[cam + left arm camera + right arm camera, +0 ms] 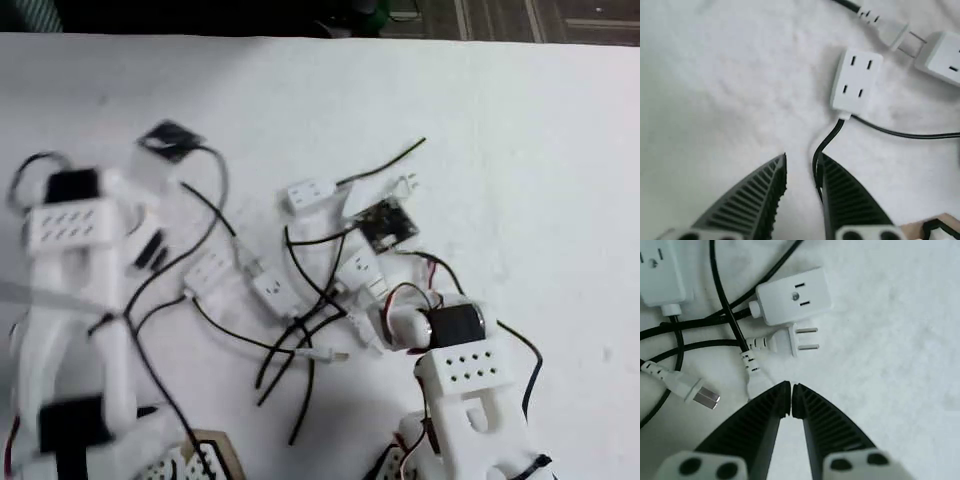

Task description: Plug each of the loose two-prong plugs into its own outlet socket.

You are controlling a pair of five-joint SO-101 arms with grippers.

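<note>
Right wrist view: the right tool [791, 400], closed empty, should open and grip the loose plug [780, 343] squarely by its body; the left tool [802, 172] stands narrowly parted.

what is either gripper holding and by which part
Nothing is gripped. The left gripper is open, with a black cord running loose between its fingers. The right gripper is shut on nothing, beside a white plug.

Unplugged white two-prong plugs [790, 342] lie flat beside white outlet sockets [792, 296], their black cords [714, 270] tangled together
</note>
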